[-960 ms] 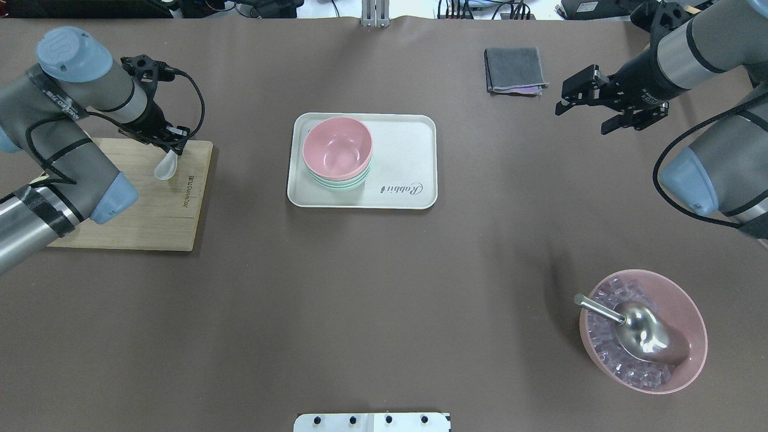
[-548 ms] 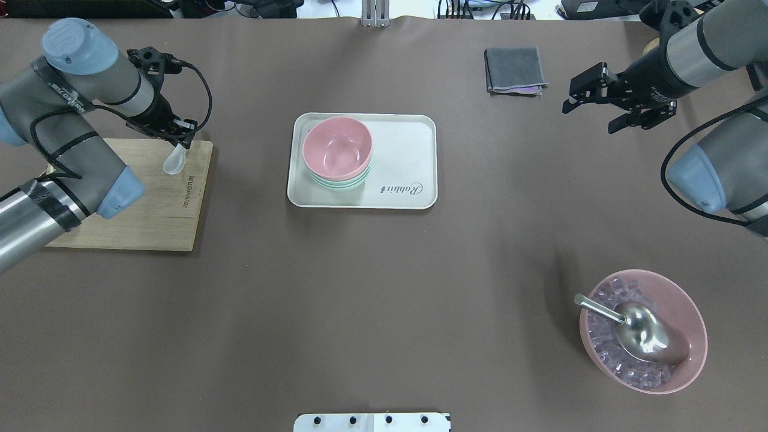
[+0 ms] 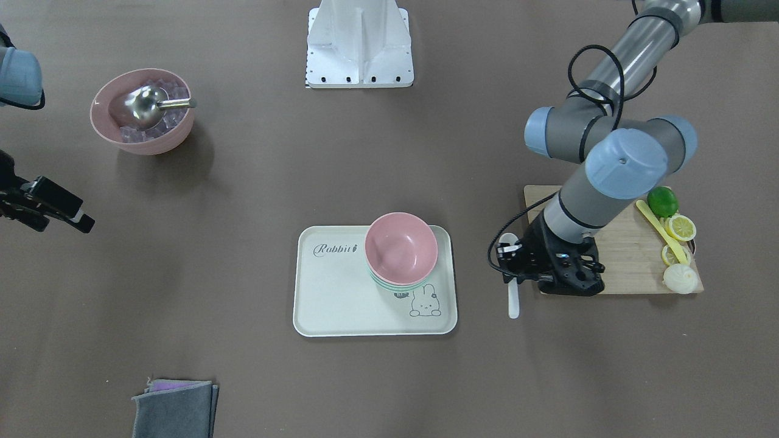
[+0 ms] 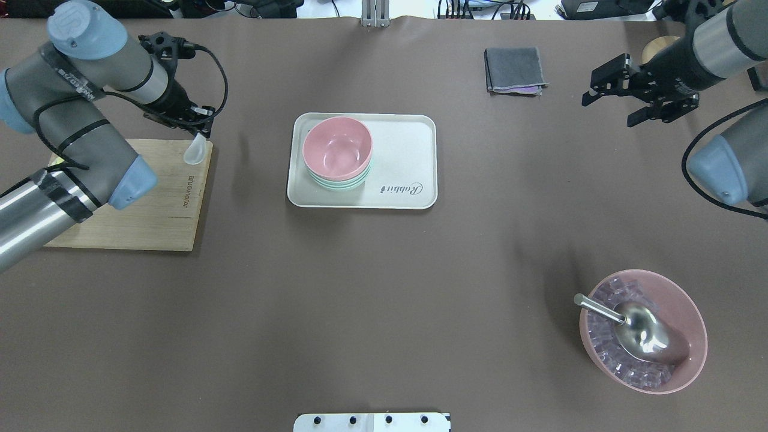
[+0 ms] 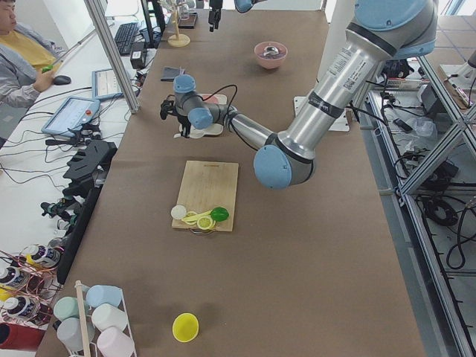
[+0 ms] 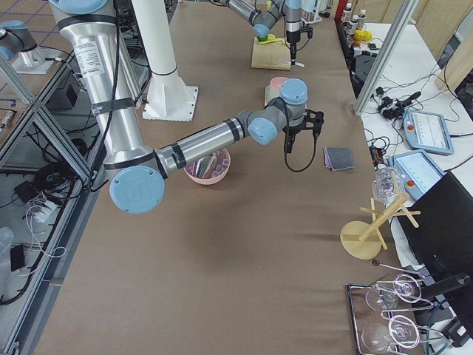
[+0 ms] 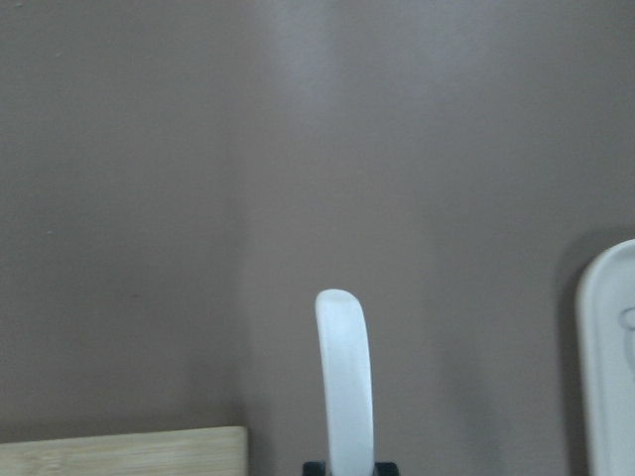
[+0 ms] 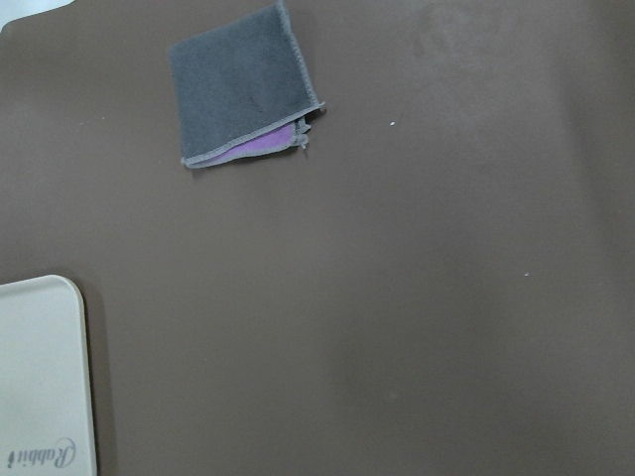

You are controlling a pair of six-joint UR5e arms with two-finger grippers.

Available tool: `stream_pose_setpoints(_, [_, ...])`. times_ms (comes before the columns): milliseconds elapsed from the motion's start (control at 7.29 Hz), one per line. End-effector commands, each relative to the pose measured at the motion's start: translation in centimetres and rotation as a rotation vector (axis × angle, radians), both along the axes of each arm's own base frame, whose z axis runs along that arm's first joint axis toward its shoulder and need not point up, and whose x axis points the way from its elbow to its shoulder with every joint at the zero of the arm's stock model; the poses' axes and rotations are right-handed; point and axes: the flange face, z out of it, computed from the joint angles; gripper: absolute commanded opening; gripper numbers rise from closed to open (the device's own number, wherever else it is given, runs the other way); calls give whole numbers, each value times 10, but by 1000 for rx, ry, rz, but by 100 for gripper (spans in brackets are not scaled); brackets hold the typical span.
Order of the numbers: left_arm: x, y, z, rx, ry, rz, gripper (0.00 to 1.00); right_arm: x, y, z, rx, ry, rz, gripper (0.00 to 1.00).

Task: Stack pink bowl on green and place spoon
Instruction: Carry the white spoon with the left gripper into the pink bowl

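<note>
The pink bowl [image 4: 337, 149] sits nested on the green bowl [image 4: 339, 183] at the left end of the cream tray [image 4: 408, 150]; the stack also shows in the front view [image 3: 400, 246]. My left gripper [image 4: 201, 128] is shut on the handle of a white spoon [image 4: 195, 150] and holds it above the far right corner of the cutting board, left of the tray. The spoon also shows in the left wrist view [image 7: 345, 382] and the front view [image 3: 513, 298]. My right gripper [image 4: 612, 103] is open and empty at the far right, well away from the tray.
A wooden cutting board [image 4: 156, 204] at left carries a lime [image 3: 662, 201] and lemon slices [image 3: 680, 227]. A folded grey cloth [image 4: 515, 69] lies at the far side. A large pink bowl of ice [image 4: 690, 366] with a metal scoop [image 4: 636, 330] stands near right.
My left gripper has carried the spoon rightward and toward the far side, off the board's middle toward the tray. My right arm has drawn back to the right, still open.
</note>
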Motion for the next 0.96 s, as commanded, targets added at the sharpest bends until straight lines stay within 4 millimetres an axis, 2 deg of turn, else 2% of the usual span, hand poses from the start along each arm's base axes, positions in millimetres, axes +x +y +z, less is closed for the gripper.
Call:
stream_pose_setpoints(0, [52, 25, -84, -46, 97, -10, 0, 19, 8, 30, 29, 32, -24, 100])
stream_pose_setpoints(137, [65, 35, -103, -59, 120, -4, 0, 19, 8, 31, 28, 33, -24, 100])
stream_pose_setpoints(274, [71, 43, -106, -50, 127, 10, 10, 20, 8, 29, 32, 32, -23, 100])
stream_pose_setpoints(411, [69, 43, -98, -45, 118, 7, 97, 21, 6, 32, 28, 34, -20, 100])
stream_pose_setpoints(548, [65, 39, -96, -31, 111, -9, 98, 25, 6, 31, 29, 33, -13, 100])
stream_pose_setpoints(823, [42, 20, -88, 1, 90, -25, 98, 26, 6, 31, 29, 35, -10, 100])
